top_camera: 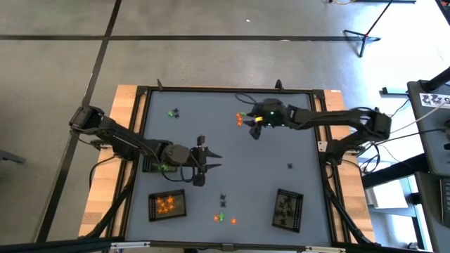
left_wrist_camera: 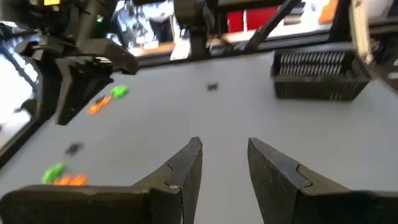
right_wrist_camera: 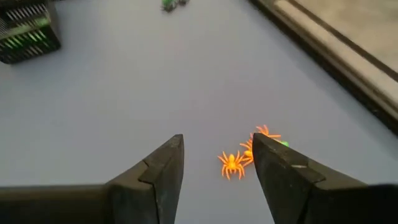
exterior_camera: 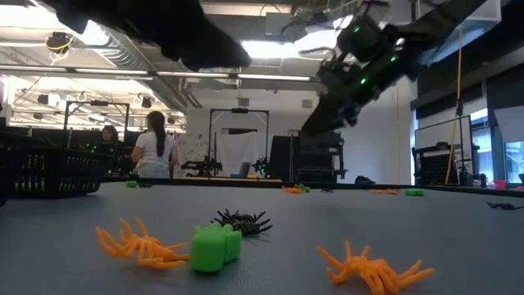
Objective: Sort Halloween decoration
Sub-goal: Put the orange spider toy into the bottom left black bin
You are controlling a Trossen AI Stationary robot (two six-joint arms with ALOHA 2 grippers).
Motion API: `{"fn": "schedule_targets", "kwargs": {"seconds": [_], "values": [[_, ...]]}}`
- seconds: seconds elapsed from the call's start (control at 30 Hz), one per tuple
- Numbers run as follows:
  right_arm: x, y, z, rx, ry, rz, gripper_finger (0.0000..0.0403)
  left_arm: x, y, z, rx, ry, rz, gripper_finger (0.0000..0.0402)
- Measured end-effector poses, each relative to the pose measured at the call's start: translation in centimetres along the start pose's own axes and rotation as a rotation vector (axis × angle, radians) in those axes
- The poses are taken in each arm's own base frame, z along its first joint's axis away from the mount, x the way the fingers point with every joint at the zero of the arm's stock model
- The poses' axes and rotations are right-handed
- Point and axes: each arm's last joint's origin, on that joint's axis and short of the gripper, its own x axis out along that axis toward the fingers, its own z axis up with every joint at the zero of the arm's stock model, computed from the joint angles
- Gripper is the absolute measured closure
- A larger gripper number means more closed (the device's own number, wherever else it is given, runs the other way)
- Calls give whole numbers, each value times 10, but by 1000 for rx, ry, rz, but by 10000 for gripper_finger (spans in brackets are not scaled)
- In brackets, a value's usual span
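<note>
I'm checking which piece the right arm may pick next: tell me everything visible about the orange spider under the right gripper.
The orange spider is a tiny, bright orange trinket, plastic-looking, with thin splayed legs. It lies flat on the grey table, nothing gripping it, beside another orange piece. The right gripper hangs above it, fingers open and empty.

Your right gripper (right_wrist_camera: 214, 165) hovers jaws apart over the grey surface (right_wrist_camera: 155, 81); orange spiders (right_wrist_camera: 233, 163) lie between them, a black tray (right_wrist_camera: 26, 34), perhaps holding green pieces, at ten o'clock.
</note>
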Motion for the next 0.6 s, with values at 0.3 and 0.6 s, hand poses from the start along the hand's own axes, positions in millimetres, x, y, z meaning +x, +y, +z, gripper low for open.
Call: {"fn": "schedule_targets", "kwargs": {"seconds": [0.3,0.6], "values": [[57,-1,7,-31,126,-16,213,-6,48,-3,-65,129,89,280],[91,-7,6,-47,262,-120,213,-5,73,-8,-146,168,80,281]]}}
